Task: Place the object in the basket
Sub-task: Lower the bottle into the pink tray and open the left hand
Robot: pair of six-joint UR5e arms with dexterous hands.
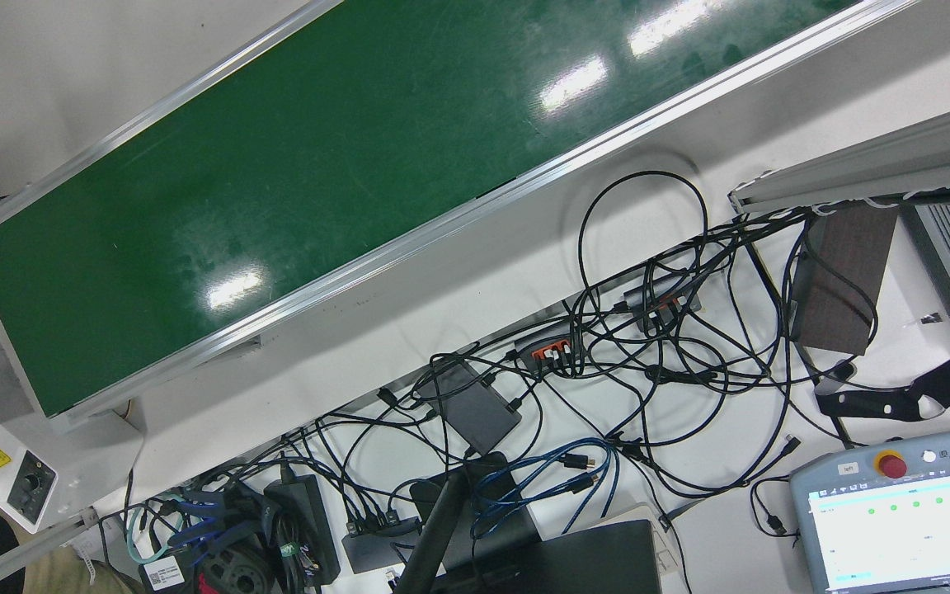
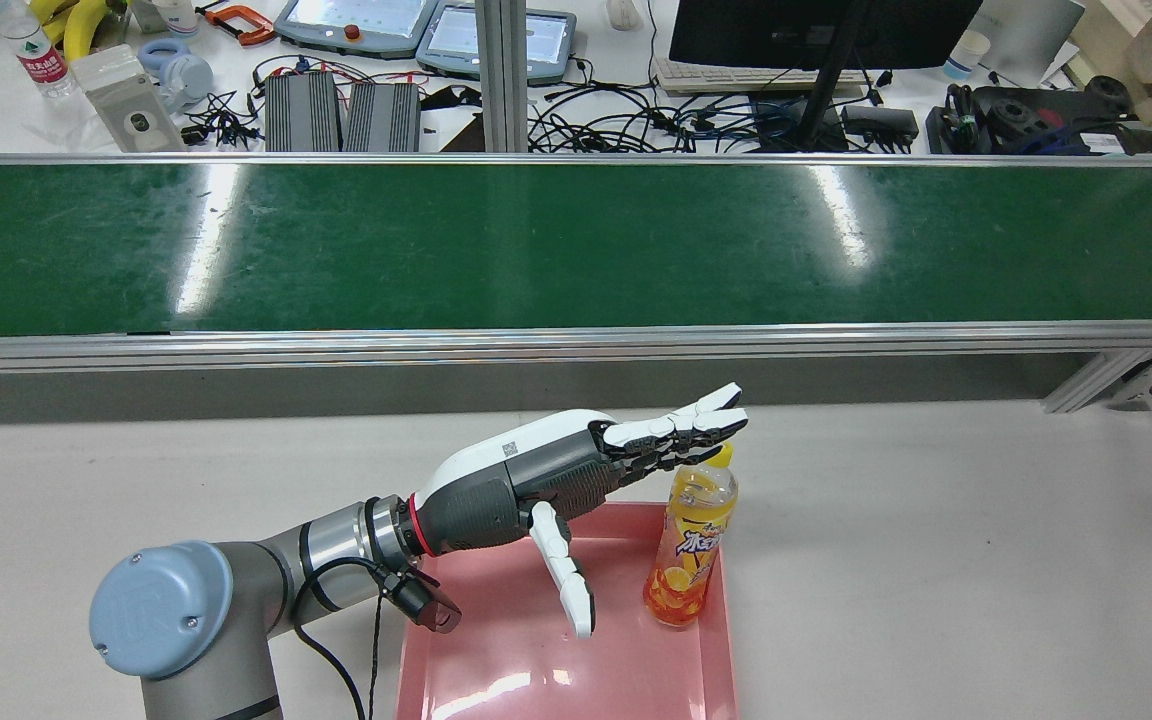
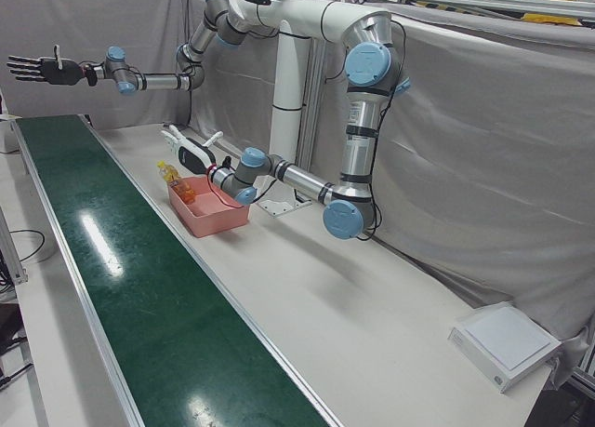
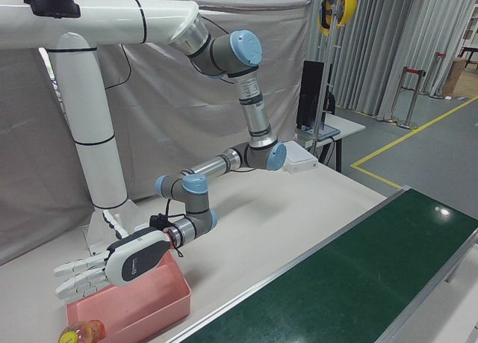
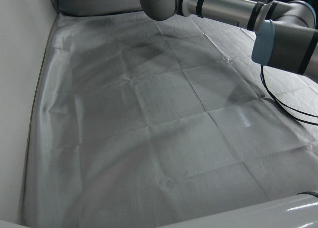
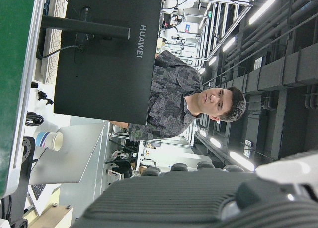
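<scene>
Rear view: left hand (image 2: 576, 470) open, fingers (image 2: 681, 428) stretched over the bottle's (image 2: 688, 545) cap, gripping nothing.

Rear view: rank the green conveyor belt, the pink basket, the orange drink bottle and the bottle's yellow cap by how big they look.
1. Green conveyor belt, spanning the whole width.
2. Pink basket, partly cut off by the bottom edge and partly hidden by the hand.
3. Orange drink bottle, standing in the basket.
4. Yellow cap, mostly hidden under the fingers.

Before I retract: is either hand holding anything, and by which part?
Nothing is held. The left hand, open, hovers over the bottle standing in the basket; the right hand is raised, open.
</scene>
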